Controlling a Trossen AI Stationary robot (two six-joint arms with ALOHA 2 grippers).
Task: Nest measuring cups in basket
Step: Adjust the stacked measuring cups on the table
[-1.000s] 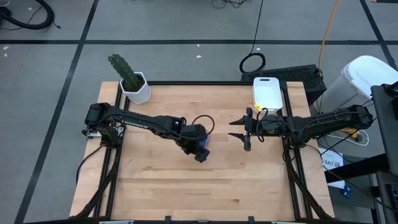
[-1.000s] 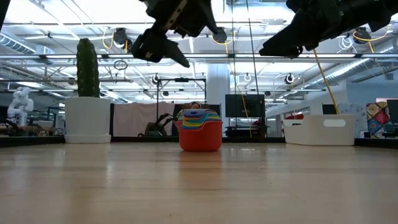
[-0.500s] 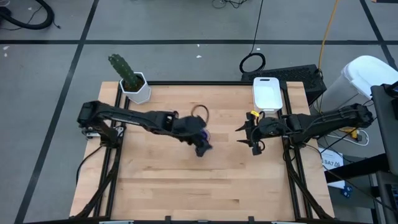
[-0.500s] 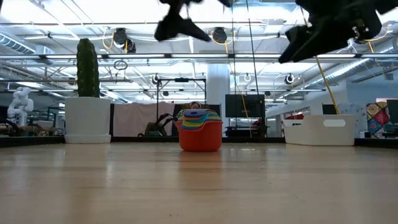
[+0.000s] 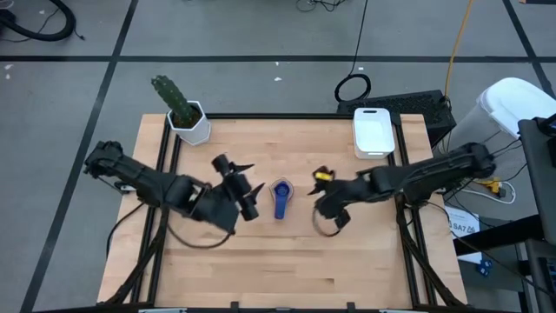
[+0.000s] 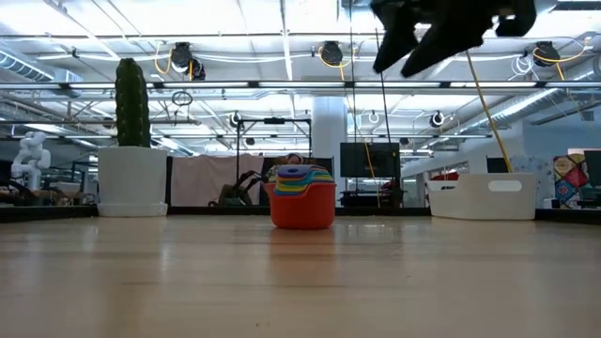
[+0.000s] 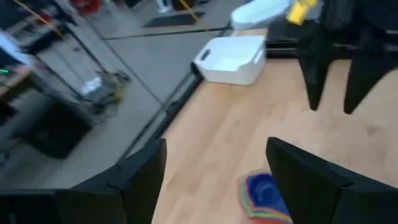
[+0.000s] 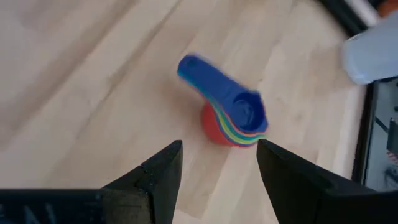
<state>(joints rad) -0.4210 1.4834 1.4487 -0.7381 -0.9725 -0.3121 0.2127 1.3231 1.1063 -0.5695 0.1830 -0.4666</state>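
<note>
The measuring cups (image 5: 281,198) stand nested in one stack on the table's middle, the red cup (image 6: 302,208) at the bottom on the wood and the dark blue one (image 8: 239,106) on top. Their handles point at the near edge. My left gripper (image 5: 250,189) hovers open just left of the stack, which shows low between its fingers in the left wrist view (image 7: 264,196). My right gripper (image 5: 320,207) hovers open just right of the stack and high above the table (image 6: 406,45). The white basket (image 5: 374,130) stands at the far right.
A white pot with a green cactus (image 5: 186,116) stands at the far left corner. Bare wood lies between the stack and the basket (image 7: 233,59) and along the near edge. My right gripper (image 7: 329,68) faces my left across the cups.
My left gripper has risen from above the stack and drawn back toward the table's left edge, rolling as it went; the stack now lies uncovered. My right gripper has swung toward the table's left and near side, closer to the cups, tipping downward. The cups have stayed put.
</note>
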